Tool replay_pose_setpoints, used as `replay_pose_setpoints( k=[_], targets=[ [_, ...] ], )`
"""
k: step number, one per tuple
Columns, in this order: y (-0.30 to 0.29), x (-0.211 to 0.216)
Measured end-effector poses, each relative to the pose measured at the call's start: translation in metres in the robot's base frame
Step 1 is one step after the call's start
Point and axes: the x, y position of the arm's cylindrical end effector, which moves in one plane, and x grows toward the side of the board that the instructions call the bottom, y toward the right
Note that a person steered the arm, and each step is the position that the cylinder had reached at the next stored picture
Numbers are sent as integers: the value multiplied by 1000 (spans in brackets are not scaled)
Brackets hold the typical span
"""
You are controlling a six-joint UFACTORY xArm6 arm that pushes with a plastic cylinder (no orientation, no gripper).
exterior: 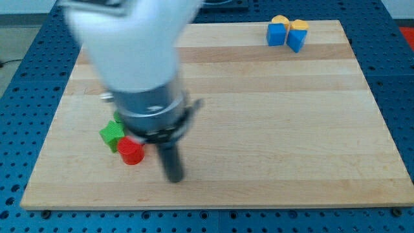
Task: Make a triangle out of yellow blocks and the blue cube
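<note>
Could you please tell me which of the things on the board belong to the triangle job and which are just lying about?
For the job:
- two yellow blocks, at the view's top right
- two blue blocks, touching them; which is the cube is unclear
- my tip, far away at bottom left

Lying about:
- green block
- red block, left of my tip

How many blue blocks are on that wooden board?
2, both at the view's top right: one blue cube and another blue block touching its right side. The arm might hide more.
</note>
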Motion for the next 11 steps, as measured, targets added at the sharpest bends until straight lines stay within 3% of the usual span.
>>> replay_pose_setpoints(
  k=[3,5,7,8,10,11],
  targets=[
    [231,-125],
    [338,-265],
    [298,-363],
    [277,-380],
    [157,-319],
    [149,-303]
  ],
)
